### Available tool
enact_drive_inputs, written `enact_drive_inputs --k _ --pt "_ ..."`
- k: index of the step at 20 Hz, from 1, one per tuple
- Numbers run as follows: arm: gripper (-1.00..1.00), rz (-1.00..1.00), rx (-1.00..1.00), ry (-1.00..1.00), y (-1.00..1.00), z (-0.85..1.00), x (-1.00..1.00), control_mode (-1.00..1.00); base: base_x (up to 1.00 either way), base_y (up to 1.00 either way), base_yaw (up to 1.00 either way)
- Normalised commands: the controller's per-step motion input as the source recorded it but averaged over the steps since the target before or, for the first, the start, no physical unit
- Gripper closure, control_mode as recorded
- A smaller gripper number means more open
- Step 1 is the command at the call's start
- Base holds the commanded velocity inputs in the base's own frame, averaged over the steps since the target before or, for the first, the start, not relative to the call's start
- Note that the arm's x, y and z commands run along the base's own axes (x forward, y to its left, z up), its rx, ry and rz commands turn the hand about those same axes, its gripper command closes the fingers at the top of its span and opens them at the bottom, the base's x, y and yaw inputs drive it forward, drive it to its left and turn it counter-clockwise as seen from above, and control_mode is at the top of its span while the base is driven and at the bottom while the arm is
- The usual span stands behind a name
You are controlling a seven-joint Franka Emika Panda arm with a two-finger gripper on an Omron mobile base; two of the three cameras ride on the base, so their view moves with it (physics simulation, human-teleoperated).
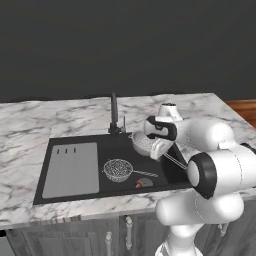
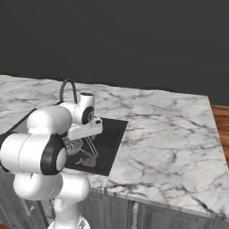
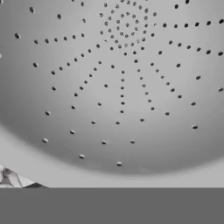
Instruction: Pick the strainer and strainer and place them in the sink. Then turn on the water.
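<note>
One mesh strainer (image 1: 118,170) is seen lying bowl-up in the black sink (image 1: 75,145), its thin handle pointing right. A second, perforated strainer (image 1: 145,143) is seen tilted at the sink's right end beneath the hand. Whether the fingers are wide or narrow cannot be told.

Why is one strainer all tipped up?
The perforated strainer leans tilted at the right end of the sink, at the end effector, not flat. The mesh strainer sits level on the basin floor. Nothing looks spilled or broken.
</note>
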Motion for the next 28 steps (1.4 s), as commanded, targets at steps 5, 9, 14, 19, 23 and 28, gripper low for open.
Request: enact_drive_inputs --k 5,9,14,19,23,28 --pt "1.00 0.36 0.00 0.03 0.06 -0.30 0.16 -1.00 0.00 0.00 0.00" --pt "1.00 0.32 0.00 0.05 0.19 -0.35 0.16 -1.00 0.00 0.00 0.00" --pt "1.00 0.25 0.00 0.03 0.28 -0.30 0.15 -1.00 0.00 0.00 0.00" --pt "1.00 0.12 0.00 0.01 0.07 -0.18 0.03 -1.00 0.00 0.00 0.00" --pt "1.00 0.00 0.00 0.00 0.10 -0.14 0.15 -1.00 0.00 0.00 0.00" --pt "1.00 0.00 0.00 0.00 0.20 -0.21 0.17 -1.00 0.00 0.00 0.00"
